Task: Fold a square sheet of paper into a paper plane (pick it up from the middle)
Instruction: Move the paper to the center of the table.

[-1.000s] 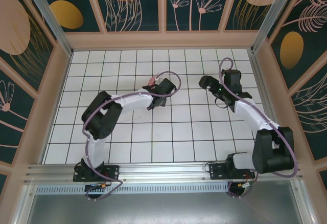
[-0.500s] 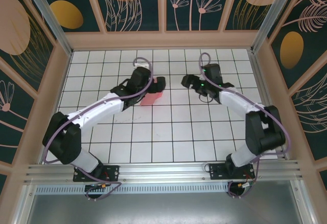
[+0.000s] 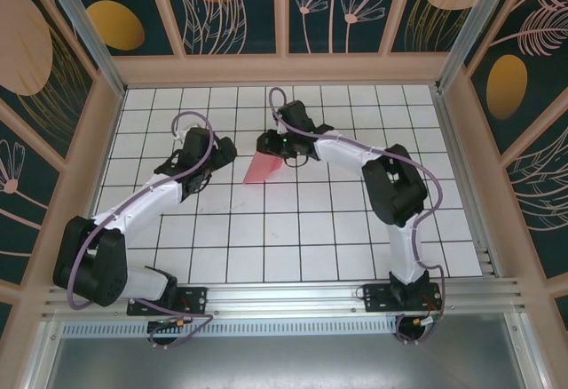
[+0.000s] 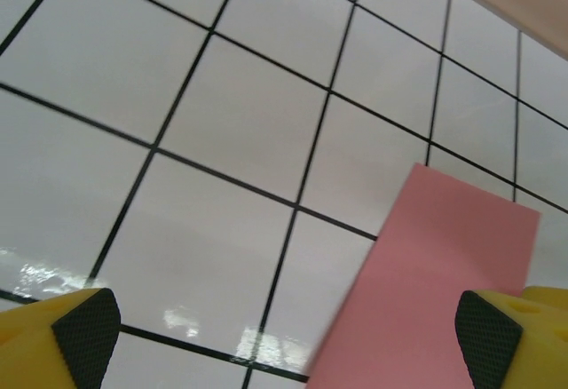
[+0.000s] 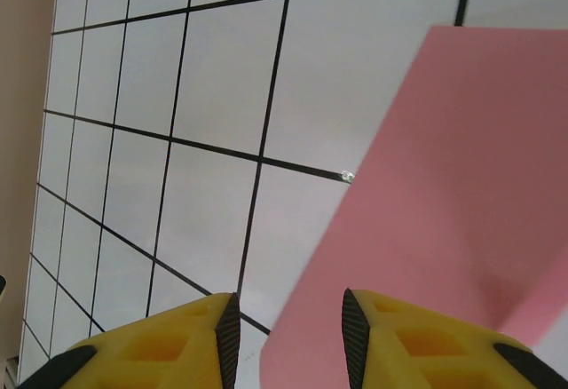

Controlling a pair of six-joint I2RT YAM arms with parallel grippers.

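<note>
- Paper, pink-red, lies on the gridded surface between my hands.
- My left hand is spread wide beside it.
- My right hand, over its far edge, has fingers narrowly apart.

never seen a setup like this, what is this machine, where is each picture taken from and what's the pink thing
These are two robot arms bolted at the near edge of a gridded board. The wide picture looks down from above, left arm on the left. The other two come from cameras on the wrists, so the yellow fingers at the bottom are that arm's own hand. The pink thing is a sheet of paper on the board, for folding a plane. The left hand is open beside it; the right hand is over it, fingers apart, apparently gripping nothing.
</note>
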